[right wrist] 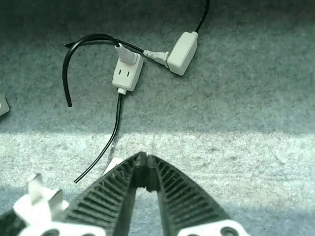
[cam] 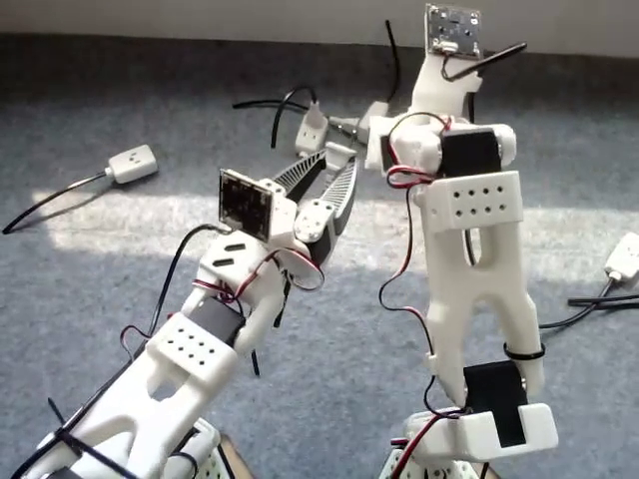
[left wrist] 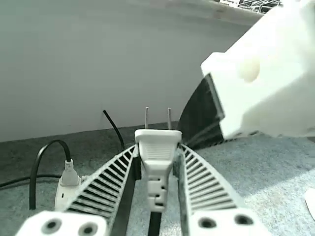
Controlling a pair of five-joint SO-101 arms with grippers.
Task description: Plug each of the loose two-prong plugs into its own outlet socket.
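Note:
My left gripper (left wrist: 156, 162) is shut on a white two-prong plug (left wrist: 157, 147), held above the carpet with its prongs pointing away from the wrist. In the high view that gripper (cam: 334, 162) sits mid-table, close against the right arm's wrist. My right gripper (right wrist: 146, 164) is shut with nothing in it and hangs over the carpet. Beyond it lie a white outlet socket (right wrist: 127, 73) with a plug and a curved black cable at one end, and a white block (right wrist: 182, 46) with another plug in it. A white socket (cam: 132, 163) lies far left, another (cam: 624, 254) far right.
Black cables (cam: 285, 105) loop over the grey carpet (cam: 120, 269) near the middle sockets and trail from the right socket (cam: 584, 304). A pale wall (left wrist: 98, 59) runs along the far edge. The right arm's white body (left wrist: 270, 73) stands close beside my left gripper.

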